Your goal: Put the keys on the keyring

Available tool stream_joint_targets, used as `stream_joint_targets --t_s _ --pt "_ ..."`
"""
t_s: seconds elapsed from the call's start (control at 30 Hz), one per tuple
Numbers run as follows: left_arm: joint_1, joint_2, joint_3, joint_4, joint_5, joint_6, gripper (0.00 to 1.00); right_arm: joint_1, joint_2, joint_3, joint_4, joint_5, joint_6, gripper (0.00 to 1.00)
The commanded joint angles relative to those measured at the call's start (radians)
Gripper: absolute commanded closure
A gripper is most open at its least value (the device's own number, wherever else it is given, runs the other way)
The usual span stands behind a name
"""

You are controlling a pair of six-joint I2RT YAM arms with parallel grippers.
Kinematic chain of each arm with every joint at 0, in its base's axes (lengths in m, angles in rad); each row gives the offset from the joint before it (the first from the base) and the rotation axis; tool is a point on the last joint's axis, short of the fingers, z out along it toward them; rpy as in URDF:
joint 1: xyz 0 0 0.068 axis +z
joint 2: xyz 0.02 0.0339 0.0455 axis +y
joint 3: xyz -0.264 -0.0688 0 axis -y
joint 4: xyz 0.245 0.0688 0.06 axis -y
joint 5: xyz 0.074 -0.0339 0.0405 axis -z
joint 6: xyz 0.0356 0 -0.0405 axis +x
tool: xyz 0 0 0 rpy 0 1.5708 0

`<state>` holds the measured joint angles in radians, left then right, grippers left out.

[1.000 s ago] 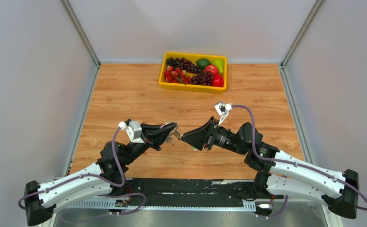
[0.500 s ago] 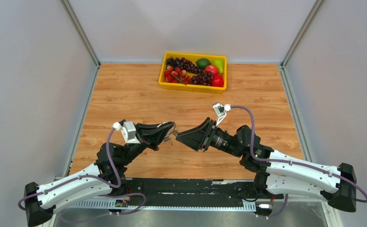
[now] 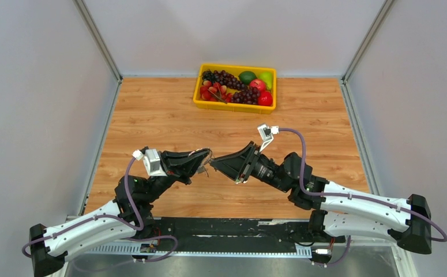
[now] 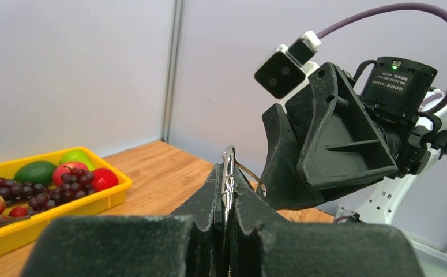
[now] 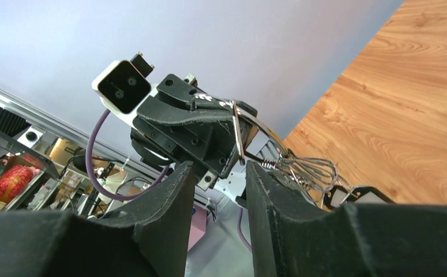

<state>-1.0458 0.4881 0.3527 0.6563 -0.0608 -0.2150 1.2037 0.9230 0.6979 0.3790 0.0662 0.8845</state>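
Observation:
My left gripper is shut on the keyring, a silver ring seen edge-on that sticks up between its pads. In the right wrist view the keyring juts from the left gripper. Wire loops and dark-headed keys hang off it to the right. My right gripper is open, nothing between its fingers, and points straight at the ring. From above, the left gripper and right gripper meet tip to tip over the table's middle, the keys dangling below.
A yellow tray of grapes and other fruit sits at the back centre of the wooden table. Grey walls close in the left, right and back sides. The tray also shows at the left of the left wrist view.
Both grippers have drifted a little left and away from the arm bases. The right gripper has closed the gap to the left one, and its jaws have narrowed slightly.

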Motion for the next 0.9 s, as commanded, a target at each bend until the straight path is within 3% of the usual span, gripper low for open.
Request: stream_joint_targets --t_s 0.0,0.6,0.77,0.87 --pt "-0.003 -0.007 0.047 0.069 0.018 -0.024 1.0 0.008 0.012 0.065 0.059 0.026 -0.013 0.61" --pt "-0.003 -0.022 0.039 0.069 0.019 -0.027 1.0 0.011 0.059 0.118 -0.005 0.04 -0.011 0.79" --pt "-0.003 -0.024 0.039 0.064 0.015 -0.023 1.0 0.014 0.055 0.132 -0.035 0.056 -0.018 1.0" --pt "-0.003 -0.025 0.043 0.044 0.015 -0.016 1.0 0.016 0.055 0.171 -0.107 0.061 -0.04 1.0"
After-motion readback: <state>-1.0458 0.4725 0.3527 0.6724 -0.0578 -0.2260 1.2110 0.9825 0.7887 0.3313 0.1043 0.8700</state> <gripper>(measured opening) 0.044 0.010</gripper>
